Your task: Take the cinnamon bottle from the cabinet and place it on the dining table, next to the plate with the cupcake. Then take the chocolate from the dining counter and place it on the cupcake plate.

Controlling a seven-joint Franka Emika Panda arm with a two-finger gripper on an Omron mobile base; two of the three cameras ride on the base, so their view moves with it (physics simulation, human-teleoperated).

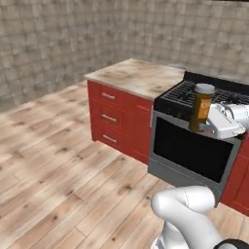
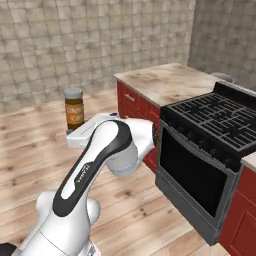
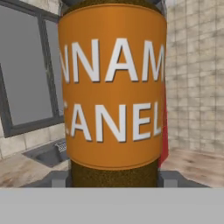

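The cinnamon bottle (image 1: 202, 108) is held upright between the partly closed fingers (image 3: 59, 178), raised in front of the stove (image 1: 194, 141).

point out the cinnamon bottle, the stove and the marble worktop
cinnamon bottle (image 1: 201, 113), left base view, on its orange label
stove (image 2: 220, 120), right base view, on the black burner grates
marble worktop (image 1: 141, 75), left base view, on its bare top
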